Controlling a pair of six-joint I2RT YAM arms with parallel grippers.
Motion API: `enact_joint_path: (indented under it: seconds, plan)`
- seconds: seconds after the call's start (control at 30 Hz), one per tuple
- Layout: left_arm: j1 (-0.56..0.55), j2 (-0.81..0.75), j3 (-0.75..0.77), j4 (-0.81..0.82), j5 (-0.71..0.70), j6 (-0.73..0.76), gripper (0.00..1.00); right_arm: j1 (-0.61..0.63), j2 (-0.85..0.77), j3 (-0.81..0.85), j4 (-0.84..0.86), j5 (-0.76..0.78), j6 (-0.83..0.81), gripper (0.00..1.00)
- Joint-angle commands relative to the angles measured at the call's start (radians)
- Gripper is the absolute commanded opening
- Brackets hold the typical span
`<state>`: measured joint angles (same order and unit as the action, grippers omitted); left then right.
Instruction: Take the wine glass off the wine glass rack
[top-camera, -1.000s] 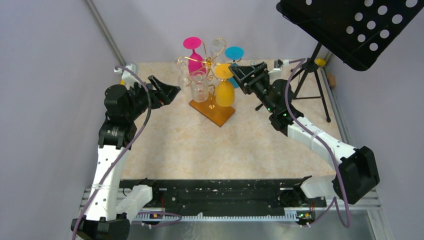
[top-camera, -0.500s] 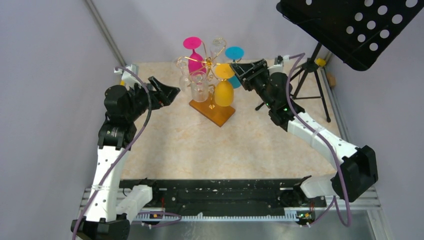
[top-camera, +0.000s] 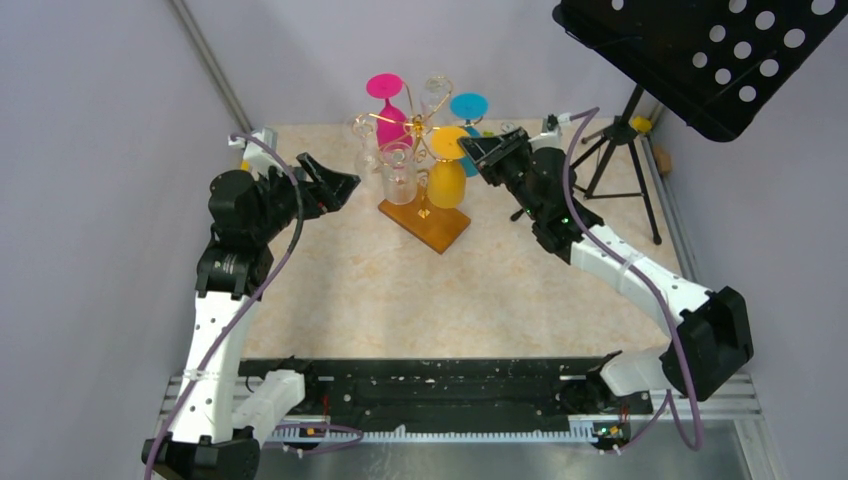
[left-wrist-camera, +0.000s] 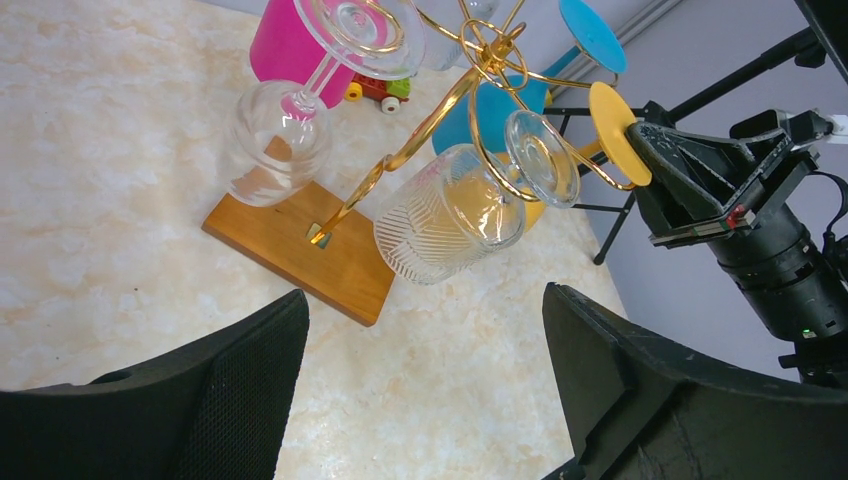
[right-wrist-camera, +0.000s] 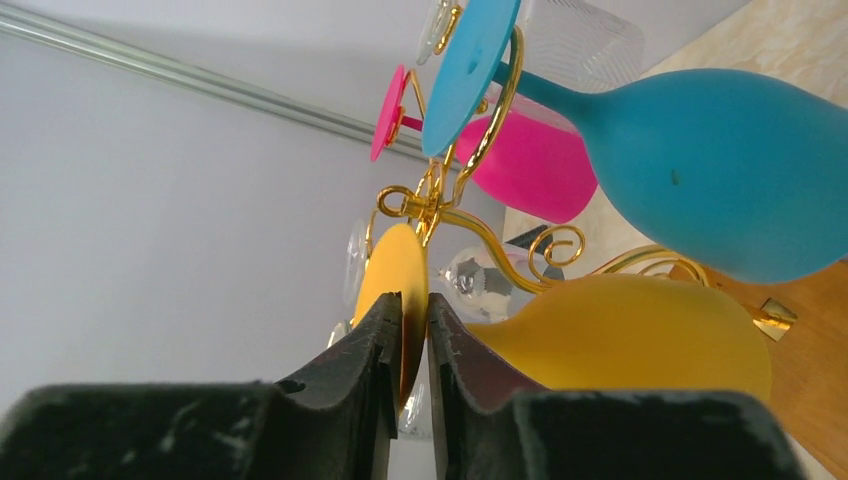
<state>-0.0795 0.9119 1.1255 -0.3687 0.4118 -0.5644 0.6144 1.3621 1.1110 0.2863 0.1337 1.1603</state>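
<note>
Matte yellow wine glass (right-wrist-camera: 620, 345) hangs inverted on the gold rack (top-camera: 440, 232), teal glass (right-wrist-camera: 700, 170) just beside. Right jaws pinch its foot; left jaws spread

Off to my right I see a black music stand (top-camera: 700, 55), its perforated tray tilted high over tripod legs (top-camera: 628, 175) at the far right corner of the beige marbled table (top-camera: 400, 290), a small red, yellow and green toy (left-wrist-camera: 378, 88) near its far edge, and lilac-grey walls (top-camera: 90, 150) around.
</note>
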Motion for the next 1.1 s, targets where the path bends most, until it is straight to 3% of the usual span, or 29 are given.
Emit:
enact_joint_path:
  seconds: [0.0, 0.23, 1.07]
  plan:
    - [-0.002, 0.003, 0.012, 0.025, 0.002, 0.018, 0.90, 0.015, -0.053, -0.012, 0.042, 0.052, -0.030, 0.14]
    - [-0.002, 0.013, 0.023, 0.023, 0.006, 0.020, 0.90, 0.015, -0.091, 0.004, -0.013, 0.094, -0.048, 0.00]
    - [-0.002, 0.006, 0.027, 0.008, -0.022, 0.040, 0.90, 0.051, -0.059, 0.078, -0.069, -0.114, 0.053, 0.00]
